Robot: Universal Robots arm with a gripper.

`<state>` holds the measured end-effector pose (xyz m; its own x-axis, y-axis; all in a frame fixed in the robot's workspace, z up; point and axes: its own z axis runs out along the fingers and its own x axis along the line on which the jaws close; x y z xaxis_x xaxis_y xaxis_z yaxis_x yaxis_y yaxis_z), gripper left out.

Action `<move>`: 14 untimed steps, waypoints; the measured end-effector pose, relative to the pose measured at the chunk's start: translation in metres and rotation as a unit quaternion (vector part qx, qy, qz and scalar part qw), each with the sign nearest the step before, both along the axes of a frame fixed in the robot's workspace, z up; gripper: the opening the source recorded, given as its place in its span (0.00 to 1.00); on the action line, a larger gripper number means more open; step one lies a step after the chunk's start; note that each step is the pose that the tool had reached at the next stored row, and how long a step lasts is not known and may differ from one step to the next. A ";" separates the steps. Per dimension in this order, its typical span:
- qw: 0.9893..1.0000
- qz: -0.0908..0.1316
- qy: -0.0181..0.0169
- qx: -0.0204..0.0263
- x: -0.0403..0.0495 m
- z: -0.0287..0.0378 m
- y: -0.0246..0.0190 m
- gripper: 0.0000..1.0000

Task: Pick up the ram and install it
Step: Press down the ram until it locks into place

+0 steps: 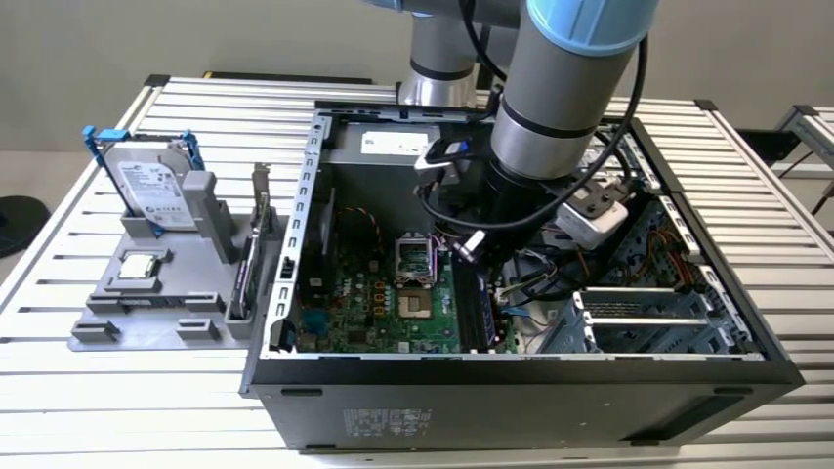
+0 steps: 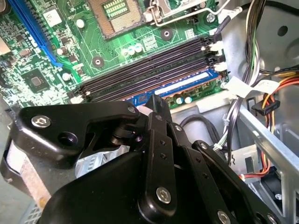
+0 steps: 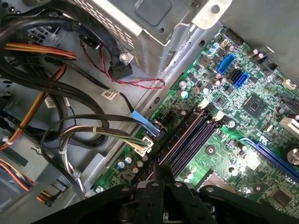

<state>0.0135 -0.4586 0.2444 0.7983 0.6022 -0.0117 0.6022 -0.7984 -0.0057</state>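
Observation:
The ram (image 2: 187,85), a thin blue-green stick, stands on edge in the memory slot nearest the case's cable side, beside the empty black slots (image 2: 154,70). In the second wrist view my gripper (image 2: 156,103) sits over one end of the stick, its black fingers (image 2: 161,112) closed together on it. In the first wrist view the fingers (image 3: 161,176) point down at the same row of slots (image 3: 187,140). The exterior view has the arm (image 1: 548,117) reaching down into the open computer case (image 1: 521,401), with the wrist low over the motherboard (image 1: 378,303).
Bundles of cables (image 2: 261,93) and a metal drive cage (image 3: 140,18) crowd the side next to the slots. The CPU socket (image 2: 114,14) lies beyond them. Outside the case, a grey holder (image 1: 156,303) carries a hard drive (image 1: 150,191) and a bracketed card (image 1: 254,244).

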 end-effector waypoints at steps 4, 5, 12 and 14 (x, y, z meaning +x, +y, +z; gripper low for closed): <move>1.000 0.008 0.000 0.000 0.0000 0.0000 0.0000 0.00; 1.000 0.010 0.000 0.000 0.0000 0.0000 0.0000 0.00; 1.000 0.023 0.000 0.000 0.0000 -0.0001 0.0002 0.00; 1.000 0.026 0.000 0.000 0.0000 -0.0001 0.0003 0.00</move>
<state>0.0135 -0.4583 0.2442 0.7654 0.6435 -0.0116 0.6434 -0.7655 -0.0058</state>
